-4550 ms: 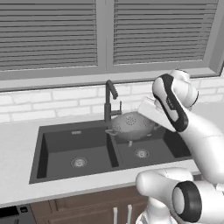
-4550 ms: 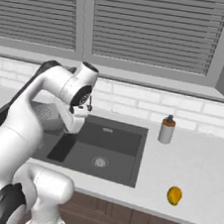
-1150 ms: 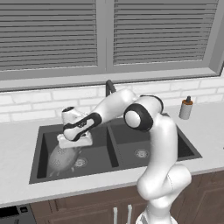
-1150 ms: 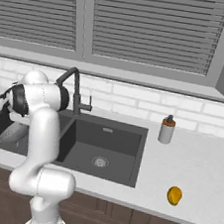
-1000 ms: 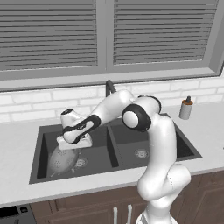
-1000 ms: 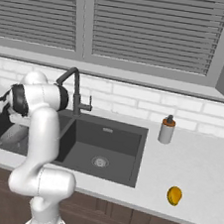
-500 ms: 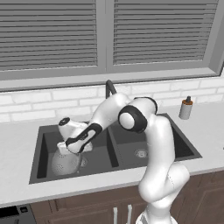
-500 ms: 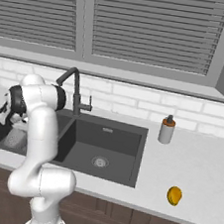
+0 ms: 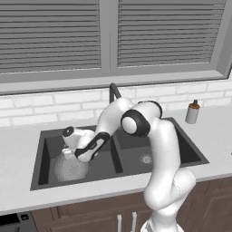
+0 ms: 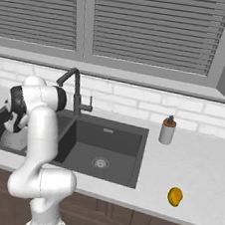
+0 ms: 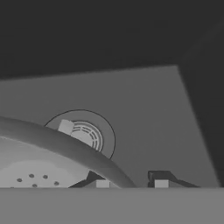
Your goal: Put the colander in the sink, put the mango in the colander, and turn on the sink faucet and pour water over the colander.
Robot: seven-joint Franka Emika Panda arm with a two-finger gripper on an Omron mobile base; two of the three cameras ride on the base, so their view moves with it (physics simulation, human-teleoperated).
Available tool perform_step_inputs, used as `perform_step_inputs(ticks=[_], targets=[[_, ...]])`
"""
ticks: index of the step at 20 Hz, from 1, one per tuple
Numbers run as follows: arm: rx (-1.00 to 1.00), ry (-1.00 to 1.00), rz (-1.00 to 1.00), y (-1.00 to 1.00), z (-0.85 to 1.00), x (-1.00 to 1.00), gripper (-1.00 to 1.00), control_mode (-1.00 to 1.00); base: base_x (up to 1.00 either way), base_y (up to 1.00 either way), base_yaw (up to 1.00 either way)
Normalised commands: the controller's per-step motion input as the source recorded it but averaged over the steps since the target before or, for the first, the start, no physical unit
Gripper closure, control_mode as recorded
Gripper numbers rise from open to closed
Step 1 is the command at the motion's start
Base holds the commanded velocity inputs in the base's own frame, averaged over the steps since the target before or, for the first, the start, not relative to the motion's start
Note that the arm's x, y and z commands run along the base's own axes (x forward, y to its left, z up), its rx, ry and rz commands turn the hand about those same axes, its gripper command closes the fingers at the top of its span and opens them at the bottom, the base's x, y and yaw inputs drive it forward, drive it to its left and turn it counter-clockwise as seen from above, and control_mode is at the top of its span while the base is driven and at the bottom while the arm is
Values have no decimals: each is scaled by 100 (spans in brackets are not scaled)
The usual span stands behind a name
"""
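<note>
1. Colander point(image 9: 71, 168) sits in the left basin of the dark double sink point(image 9: 43, 149), its perforated bowl resting on the basin floor near the front wall.
2. Reaching far to its left, the white arm bends from its base in front of the counter point(image 9: 18, 149), arcs over the divider between the basins, and angles down into the left basin.
3. The pincer point(image 11: 131, 183) hovers at the colander's rim; in the hand view the two dark fingertips point(image 11: 102, 183) stand slightly apart, with the curved rim passing between them, and whether they touch the metal cannot be told.
4. Beyond the rim, the hand view shows the round steel drain point(image 11: 85, 133) on the basin floor.
5. The sink faucet point(image 10: 76, 93) rises behind the divider, its gooseneck spout curving toward the left basin.
6. The mango point(image 10: 175, 196) lies on the counter well to the right of the sink, near the front edge.
7. A beige soap bottle point(image 10: 167, 130) stands upright to the right of the right basin's far corner.
</note>
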Motion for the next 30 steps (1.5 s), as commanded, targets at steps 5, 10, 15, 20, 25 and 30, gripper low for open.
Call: perform_step_inputs(ticks=[5, 10, 15, 20, 25, 30], targets=[[0, 0, -3, -25, -23, 19, 100, -100, 0, 0, 0], [0, 0, -5, -29, -29, 2, 100, -100, 0, 0, 0], [0, 0, -7, -38, -20, 0, 100, -100, 0, 0, 0], [0, 0, -10, -50, -17, 1, 100, -100, 0, 0, 0], [0, -1, -10, -47, -18, 11, 100, -100, 0, 0, 0], [0, -1, -13, -18, -2, 1, -100, -100, 0, 0, 0]])
